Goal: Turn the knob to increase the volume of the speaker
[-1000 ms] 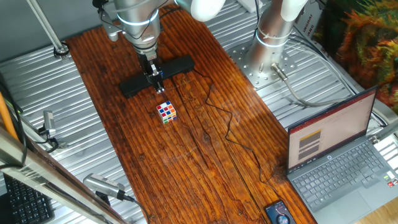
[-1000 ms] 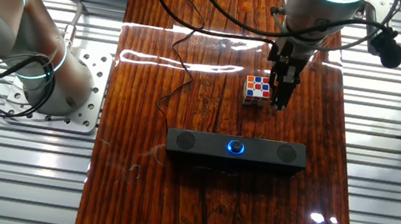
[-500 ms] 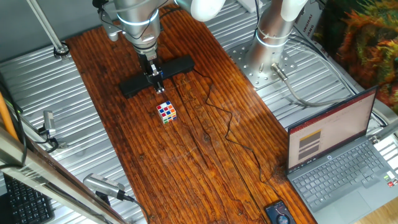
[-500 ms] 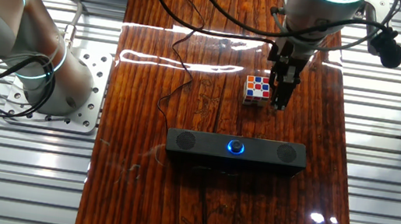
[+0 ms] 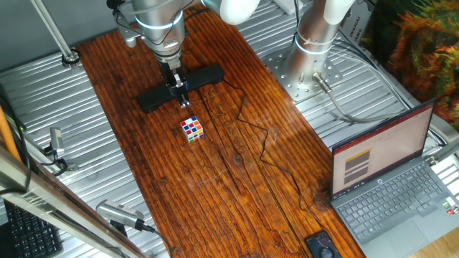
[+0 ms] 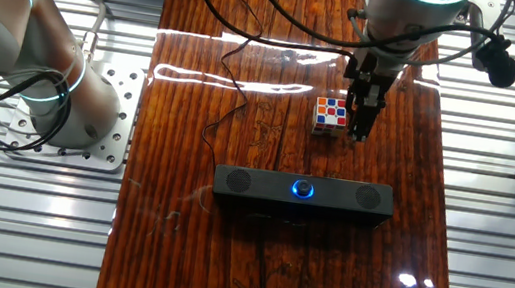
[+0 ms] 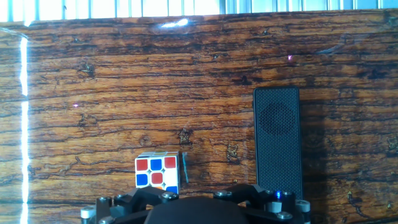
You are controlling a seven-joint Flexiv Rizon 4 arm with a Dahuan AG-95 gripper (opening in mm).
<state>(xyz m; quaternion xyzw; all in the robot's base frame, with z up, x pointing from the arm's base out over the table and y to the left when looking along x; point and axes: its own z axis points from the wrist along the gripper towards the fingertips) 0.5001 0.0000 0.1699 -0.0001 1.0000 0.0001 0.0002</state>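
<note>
The speaker (image 6: 303, 192) is a long black bar lying across the wooden table (image 6: 171, 253), seen also as the speaker (image 5: 181, 87) and, end-on, as the speaker (image 7: 277, 140). Its knob (image 6: 304, 188) glows blue at the middle; a blue glint of the knob (image 7: 277, 195) shows by the hand's body. In one fixed view the hand hides the knob. My gripper (image 6: 359, 133) hangs above the table behind the speaker, right of its middle, beside the cube. The gripper (image 5: 183, 104) has its fingers wide apart with nothing in them. The hand view shows no fingertips.
A multicoloured cube (image 6: 330, 115), also seen as the cube (image 5: 191, 129) and the cube (image 7: 157, 172), sits just beside the gripper. The speaker's thin cable (image 5: 262, 147) snakes across the wood. A laptop (image 5: 391, 179) and a second arm's base (image 5: 312, 43) stand off the table's side.
</note>
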